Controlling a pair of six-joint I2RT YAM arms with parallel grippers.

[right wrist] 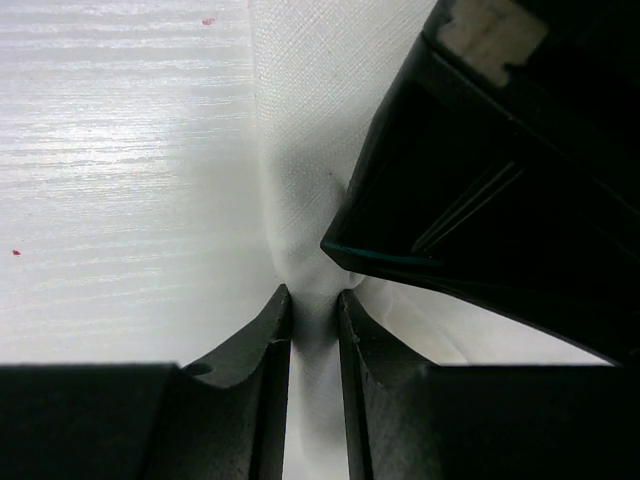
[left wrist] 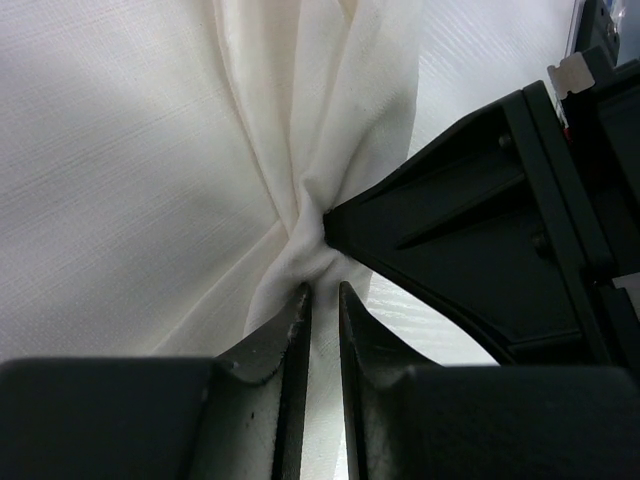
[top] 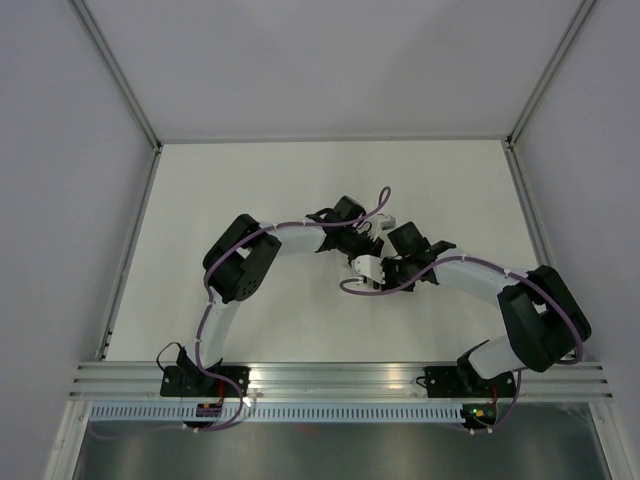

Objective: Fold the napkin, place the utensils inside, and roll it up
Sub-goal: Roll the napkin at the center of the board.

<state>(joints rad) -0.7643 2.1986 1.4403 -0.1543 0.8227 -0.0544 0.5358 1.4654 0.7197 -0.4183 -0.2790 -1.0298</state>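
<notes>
Over the middle of the white surface [top: 230, 200], the overhead view has the left arm [top: 295, 240] and right arm [top: 470, 275] meeting tip to tip. Left wrist view — the left gripper [left wrist: 322, 292] pinches a gathered twist of the napkin [left wrist: 300, 130], which lies on the surface. Right wrist view — the right gripper [right wrist: 314, 298] nips the same twist, fingers nearly together.

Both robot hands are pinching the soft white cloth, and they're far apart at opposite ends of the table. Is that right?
Not quite. The left gripper and right gripper do both pinch the soft white cloth napkin, but they are not far apart: they sit close together near the middle of the white table. The top view shows it.
</notes>
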